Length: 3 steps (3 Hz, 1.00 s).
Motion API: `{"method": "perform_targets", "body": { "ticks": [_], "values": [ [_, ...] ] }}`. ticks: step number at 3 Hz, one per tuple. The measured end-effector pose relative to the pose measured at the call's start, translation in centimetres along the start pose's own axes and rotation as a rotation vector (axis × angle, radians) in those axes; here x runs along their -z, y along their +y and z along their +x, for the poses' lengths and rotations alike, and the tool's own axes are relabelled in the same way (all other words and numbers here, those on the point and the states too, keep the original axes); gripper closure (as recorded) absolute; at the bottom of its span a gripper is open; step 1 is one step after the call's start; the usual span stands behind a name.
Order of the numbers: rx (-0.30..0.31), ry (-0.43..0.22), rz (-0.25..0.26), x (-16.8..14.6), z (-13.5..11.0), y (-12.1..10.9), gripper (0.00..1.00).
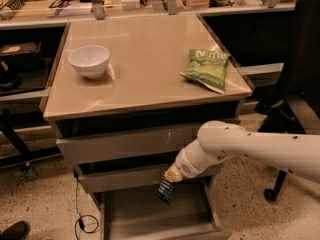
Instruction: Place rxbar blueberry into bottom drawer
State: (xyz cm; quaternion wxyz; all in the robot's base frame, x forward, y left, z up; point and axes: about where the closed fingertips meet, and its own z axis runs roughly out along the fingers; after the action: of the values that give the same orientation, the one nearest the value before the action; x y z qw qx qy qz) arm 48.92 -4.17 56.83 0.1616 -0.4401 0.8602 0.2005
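Observation:
My white arm reaches in from the right, and my gripper point(169, 180) hangs in front of the cabinet's lower drawers. It is shut on the rxbar blueberry point(164, 190), a small navy-blue wrapped bar that dangles below it. The bar hangs just above the open bottom drawer point(150, 219), a shallow grey tray pulled out near the floor, over its back middle part. The bar does not touch the drawer floor.
A white bowl point(89, 60) and a green chip bag point(206, 69) lie on the cabinet top point(145, 74). Two closed drawers point(125, 144) sit above the open one. A black office chair point(295, 99) stands at the right. A cable lies on the floor at the left.

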Motion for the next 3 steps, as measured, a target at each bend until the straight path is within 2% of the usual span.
{"method": "perform_targets", "body": {
  "ticks": [1,2,3],
  "values": [
    [0.000,0.000,0.000,0.0,0.0,0.0,1.00],
    [-0.019,-0.040,0.027,-1.6,0.5,-0.6,1.00],
    [-0.095,-0.087,0.052,-5.6,3.6,-0.8,1.00]
  ]
}}
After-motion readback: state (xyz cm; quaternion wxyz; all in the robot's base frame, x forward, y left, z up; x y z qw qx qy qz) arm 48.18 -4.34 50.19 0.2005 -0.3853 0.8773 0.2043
